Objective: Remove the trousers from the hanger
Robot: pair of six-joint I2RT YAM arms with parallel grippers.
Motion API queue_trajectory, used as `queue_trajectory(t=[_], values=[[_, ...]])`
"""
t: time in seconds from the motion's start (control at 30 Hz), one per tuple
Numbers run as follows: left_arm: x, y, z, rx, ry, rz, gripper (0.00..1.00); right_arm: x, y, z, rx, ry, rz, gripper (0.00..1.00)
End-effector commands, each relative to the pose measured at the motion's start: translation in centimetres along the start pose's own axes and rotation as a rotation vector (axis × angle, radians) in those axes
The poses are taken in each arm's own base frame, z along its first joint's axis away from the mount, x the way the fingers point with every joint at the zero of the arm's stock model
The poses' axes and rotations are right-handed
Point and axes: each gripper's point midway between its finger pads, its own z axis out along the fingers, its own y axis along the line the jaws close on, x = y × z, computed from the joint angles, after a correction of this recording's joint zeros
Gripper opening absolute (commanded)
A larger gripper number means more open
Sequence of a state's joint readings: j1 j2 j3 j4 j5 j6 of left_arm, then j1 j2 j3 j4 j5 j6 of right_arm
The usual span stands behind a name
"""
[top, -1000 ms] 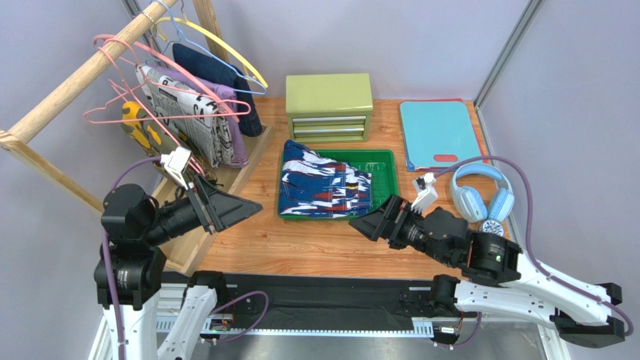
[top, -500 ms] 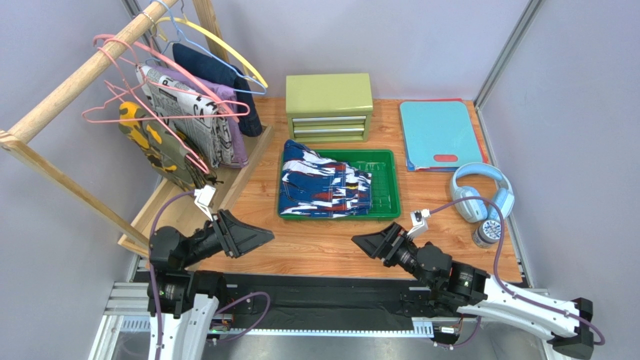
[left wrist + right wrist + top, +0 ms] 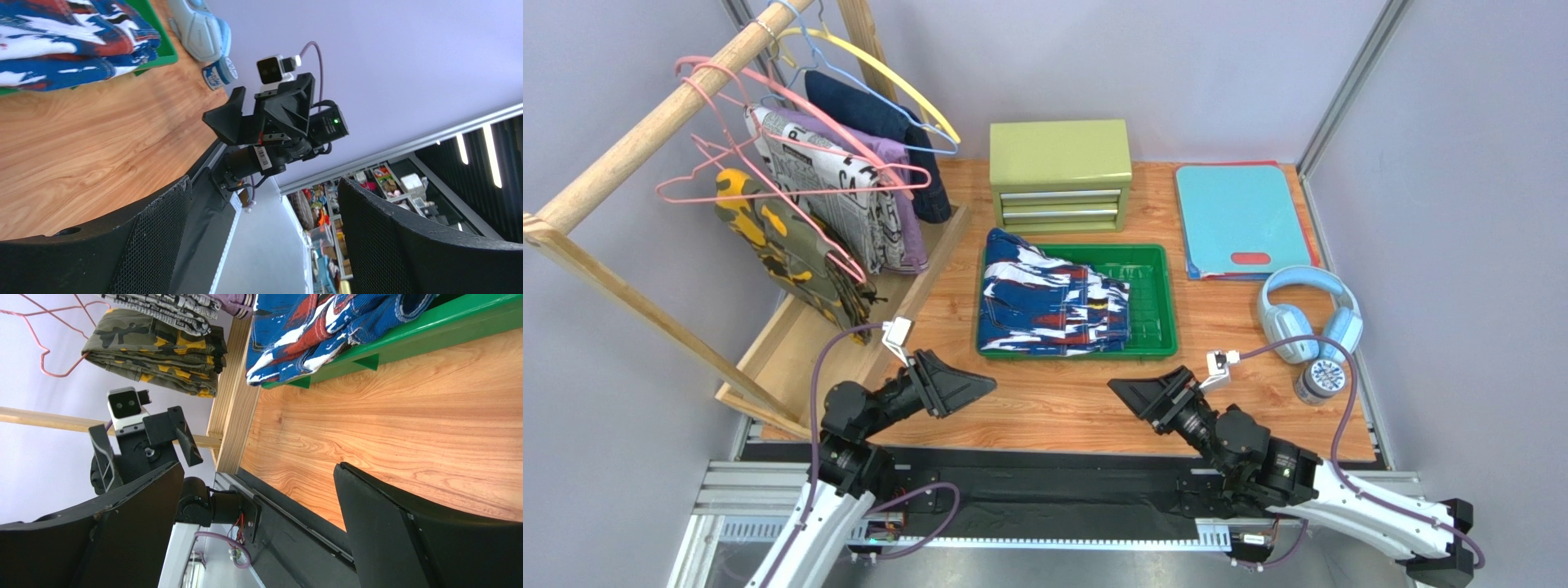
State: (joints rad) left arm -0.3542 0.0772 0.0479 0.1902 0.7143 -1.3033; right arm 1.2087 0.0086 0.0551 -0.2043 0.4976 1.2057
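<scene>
Lying folded in the tray (image 3: 1158, 306), trousers (image 3: 1051, 300) run left-to-right — left claw (image 3: 972, 382), right claw (image 3: 1129, 395) both released.

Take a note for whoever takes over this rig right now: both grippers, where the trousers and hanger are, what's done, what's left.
Left gripper: open, empty, low over the near part of the table.
Right gripper: open, empty, also low at the near edge.
Trousers: folded in the green tray, on no hanger.
Pink hanger: on the wooden rack, without the trousers.
Done: removal looks complete.
Left: probably nothing.
</scene>
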Motion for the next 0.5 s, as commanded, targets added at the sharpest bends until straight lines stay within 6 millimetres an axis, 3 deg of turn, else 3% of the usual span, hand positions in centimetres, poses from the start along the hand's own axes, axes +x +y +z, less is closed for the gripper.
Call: queue_trajectory(t=[0.0, 0.13, 0.2, 0.47], values=[[-0.4, -0.4, 0.4, 0.105, -0.076, 0.098, 0.93, 0.6, -6.3, 0.6, 0.139, -0.057, -0.041, 1.00], [0.7, 1.4, 0.1, 0.097, -0.061, 0.048, 0.92, 0.4, -7.6, 0.6, 0.184, -0.080, -0.035, 1.00], [0.5, 0.4, -0.2, 0.138, -0.079, 0.097, 0.92, 0.4, -7.7, 0.6, 0.188, -0.079, -0.038, 1.00], [1.0, 0.7, -0.3, 0.122, -0.051, 0.090, 0.92, 0.4, -8.0, 0.6, 0.196, -0.078, -0.049, 1.00]])
